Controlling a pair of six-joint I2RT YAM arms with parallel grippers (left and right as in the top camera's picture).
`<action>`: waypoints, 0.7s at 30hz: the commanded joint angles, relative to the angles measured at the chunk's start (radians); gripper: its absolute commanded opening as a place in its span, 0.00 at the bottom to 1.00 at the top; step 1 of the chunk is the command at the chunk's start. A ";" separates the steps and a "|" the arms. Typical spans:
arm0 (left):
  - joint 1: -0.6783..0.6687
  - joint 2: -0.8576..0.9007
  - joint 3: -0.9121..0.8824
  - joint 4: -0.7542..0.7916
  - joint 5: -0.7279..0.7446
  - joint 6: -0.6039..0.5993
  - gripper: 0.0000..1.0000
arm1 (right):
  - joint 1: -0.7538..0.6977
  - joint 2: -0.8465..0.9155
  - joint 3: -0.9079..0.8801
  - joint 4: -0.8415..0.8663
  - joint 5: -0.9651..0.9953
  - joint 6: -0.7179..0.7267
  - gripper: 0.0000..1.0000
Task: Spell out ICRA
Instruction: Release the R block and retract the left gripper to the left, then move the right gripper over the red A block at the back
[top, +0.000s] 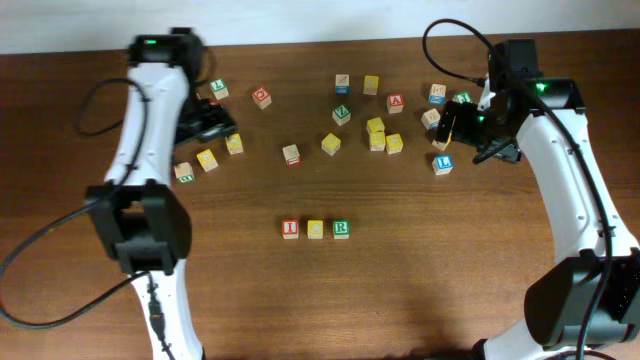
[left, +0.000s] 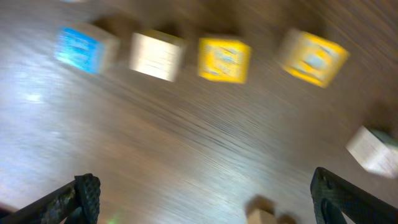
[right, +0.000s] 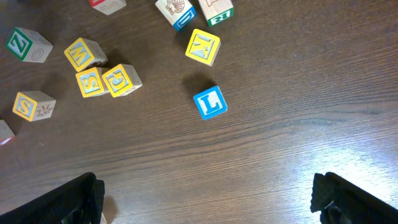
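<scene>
Wooden I (top: 290, 229), C (top: 315, 229), R (top: 341, 229) blocks sit aligned.

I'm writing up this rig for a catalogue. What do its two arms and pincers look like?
Both arms are white shells with black joints: the left arm and right arm each carry a green light and trailing black cables. The left pincer and right pincer have black fingers.

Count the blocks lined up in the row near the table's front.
3. Seen from overhead: red I block leftmost, yellow block in the middle, green R block rightmost, side by side. Nothing seems to hide another there.
</scene>
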 joint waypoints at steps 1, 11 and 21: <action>0.092 -0.010 0.013 -0.019 -0.103 0.015 0.99 | -0.002 -0.015 0.000 0.000 0.006 0.011 0.98; 0.171 -0.010 0.013 -0.041 -0.098 0.015 0.99 | -0.002 -0.015 0.000 0.000 0.006 0.011 0.98; 0.171 -0.010 0.013 -0.039 -0.098 0.015 0.99 | -0.001 -0.015 0.000 0.088 -0.320 0.004 0.98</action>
